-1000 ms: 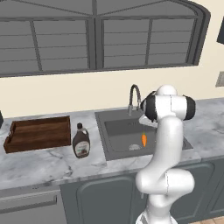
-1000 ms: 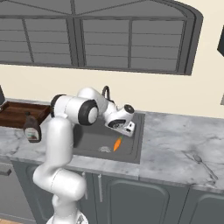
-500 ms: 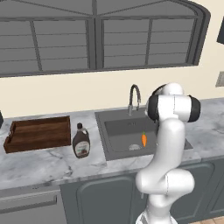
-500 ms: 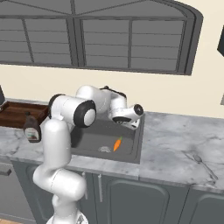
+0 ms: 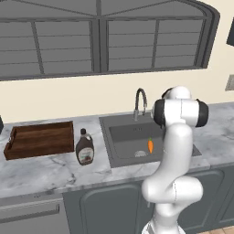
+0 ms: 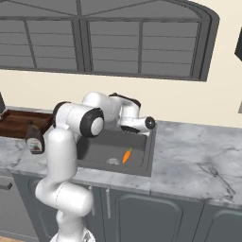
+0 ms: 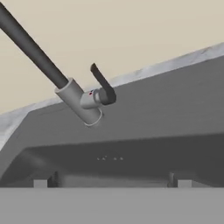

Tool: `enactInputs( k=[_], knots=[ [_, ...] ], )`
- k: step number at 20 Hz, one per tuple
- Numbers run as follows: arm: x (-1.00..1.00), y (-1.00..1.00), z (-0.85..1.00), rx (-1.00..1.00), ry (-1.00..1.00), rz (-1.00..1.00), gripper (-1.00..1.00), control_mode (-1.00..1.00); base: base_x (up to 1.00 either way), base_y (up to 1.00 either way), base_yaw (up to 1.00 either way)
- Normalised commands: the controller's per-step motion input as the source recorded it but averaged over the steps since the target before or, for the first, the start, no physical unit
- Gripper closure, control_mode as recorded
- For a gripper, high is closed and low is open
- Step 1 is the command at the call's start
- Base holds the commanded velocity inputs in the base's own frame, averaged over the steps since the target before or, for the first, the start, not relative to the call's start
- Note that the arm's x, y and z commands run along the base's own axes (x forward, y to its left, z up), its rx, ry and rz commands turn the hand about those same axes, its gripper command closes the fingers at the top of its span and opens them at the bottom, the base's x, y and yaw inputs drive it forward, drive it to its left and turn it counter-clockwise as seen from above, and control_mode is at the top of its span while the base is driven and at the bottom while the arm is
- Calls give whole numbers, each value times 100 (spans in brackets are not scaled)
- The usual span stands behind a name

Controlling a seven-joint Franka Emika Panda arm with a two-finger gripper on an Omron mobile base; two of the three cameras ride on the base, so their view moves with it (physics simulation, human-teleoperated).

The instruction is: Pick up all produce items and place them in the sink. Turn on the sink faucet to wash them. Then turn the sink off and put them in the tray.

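A small orange carrot lies on the floor of the dark-grey sink, beside the round drain. The grey gooseneck faucet stands at the sink's back rim, its dark side lever tilted up. No water shows. My gripper hovers over the rear of the basin, facing the faucet base. It is open, fingertips wide apart with nothing between them. The brown wooden tray rests on the counter at the left.
A brown syrup bottle with a dark cap stands between tray and sink. Marble counter stretches to the right of the sink, with a small utensil lying on it. A beige wall and a window rise behind the faucet.
My hand has swung from above the carrot toward the back of the sink and the faucet, staying open. The carrot has not moved.
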Motion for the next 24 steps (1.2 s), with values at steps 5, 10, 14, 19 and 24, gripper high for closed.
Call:
enactInputs(
  k=[5, 10, 14, 19, 24],
  knots=[
    [32, 0, 40, 6, 0, 0, -100, -100, 0, 0, 0],
    [35, 0, 15, 5, 0, 0, -100, -100, 0, 0, 0],
    [35, 0, 0, 5, 0, 3, -100, -100, 0, 0, 0],
    [26, 0, 0, 3, 0, 3, -100, -100, 0, 0, 0],
    [11, 8, 0, 0, 0, 1, -100, -100, 0, 0, 0]
  ],
)
